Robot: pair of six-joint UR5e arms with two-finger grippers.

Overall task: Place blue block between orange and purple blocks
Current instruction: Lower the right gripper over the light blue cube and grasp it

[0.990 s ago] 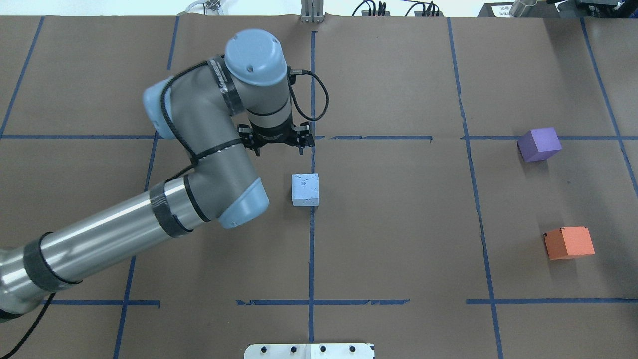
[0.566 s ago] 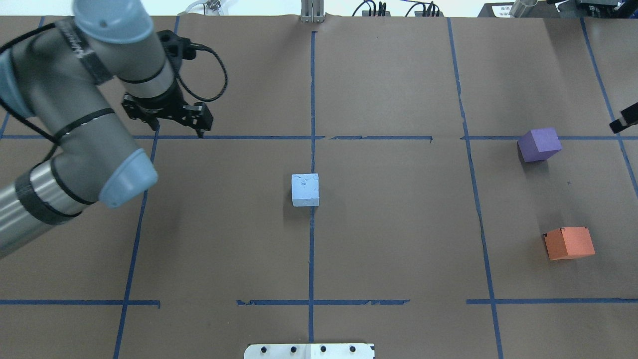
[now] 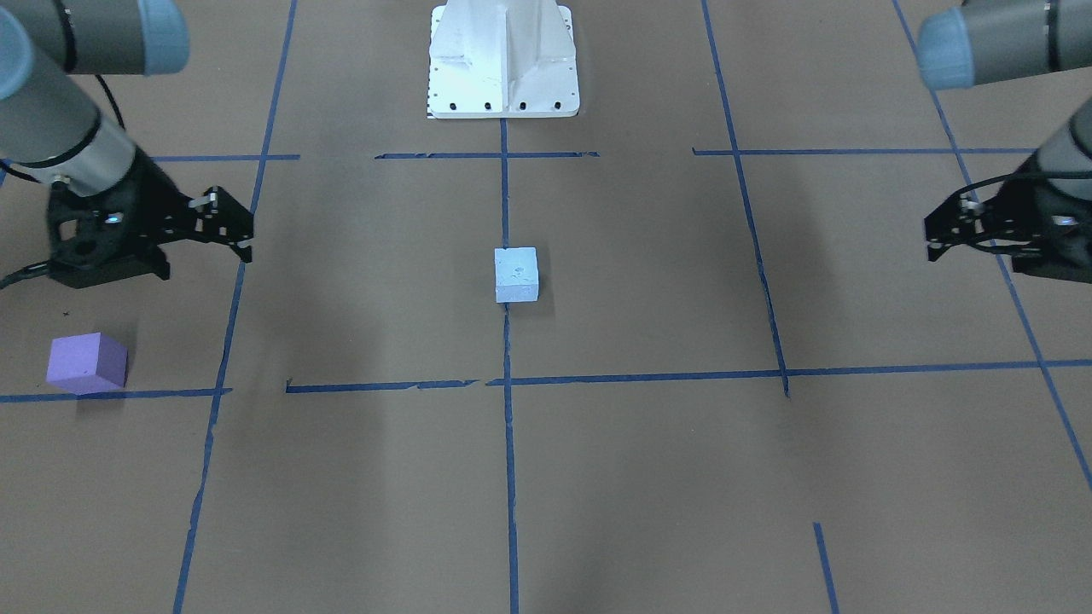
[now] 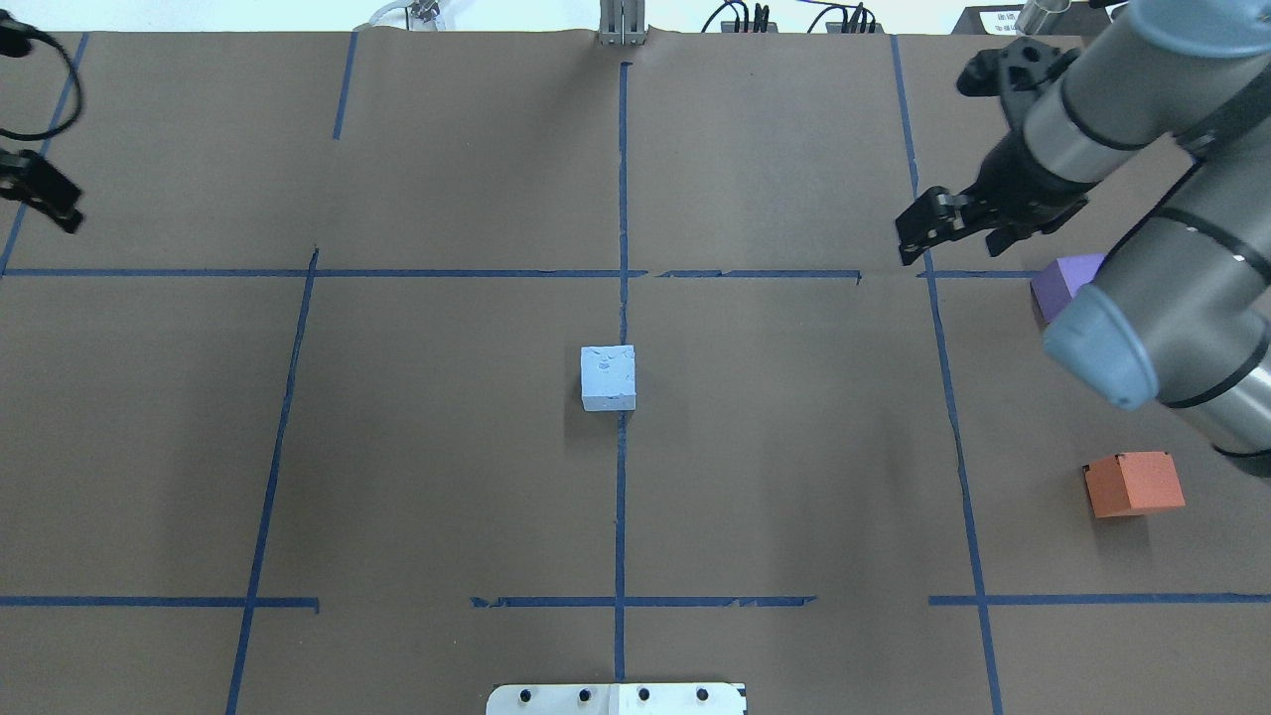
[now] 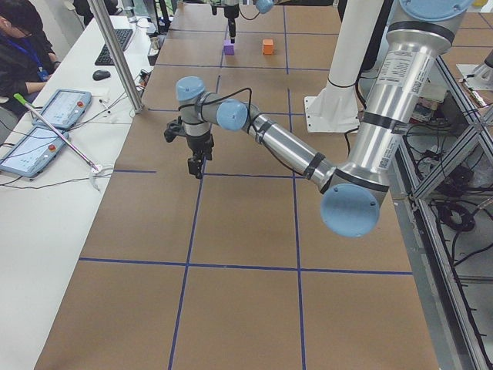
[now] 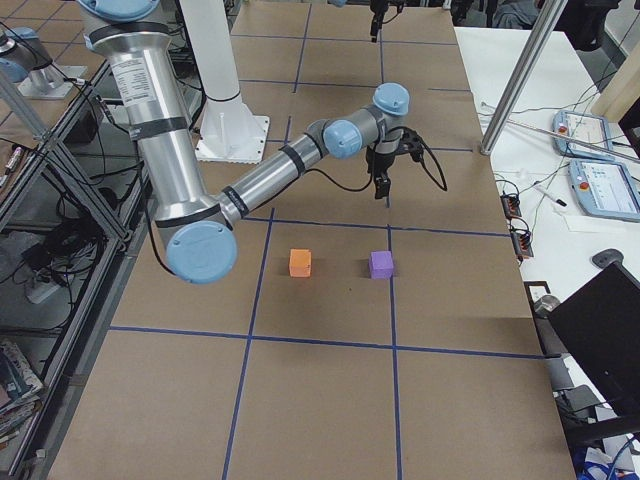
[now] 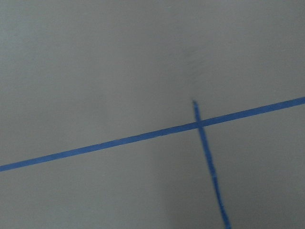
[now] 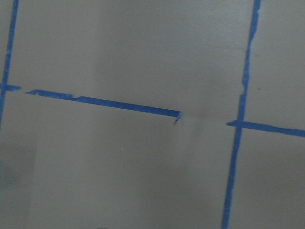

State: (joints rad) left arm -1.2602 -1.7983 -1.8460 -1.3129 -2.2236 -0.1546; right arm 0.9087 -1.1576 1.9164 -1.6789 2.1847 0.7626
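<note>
The light blue block (image 4: 608, 377) sits alone at the table's middle on a tape line; it also shows in the front view (image 3: 516, 275). The purple block (image 4: 1064, 278) is at the right, partly hidden by my right arm. The orange block (image 4: 1134, 484) lies nearer the robot, apart from it, with a gap between them. My right gripper (image 4: 948, 248) hovers open and empty, left of the purple block. My left gripper (image 3: 977, 256) is open and empty at the table's far left edge.
Blue tape lines (image 4: 621, 273) divide the brown paper-covered table into squares. The robot's white base plate (image 4: 616, 698) is at the near edge. An operator (image 5: 19, 46) sits at a side desk with tablets, beyond the table's far edge.
My left arm has swung away from the blue block to the far left edge. My right arm has come in from the right, over the purple block. The blue block has not moved.
</note>
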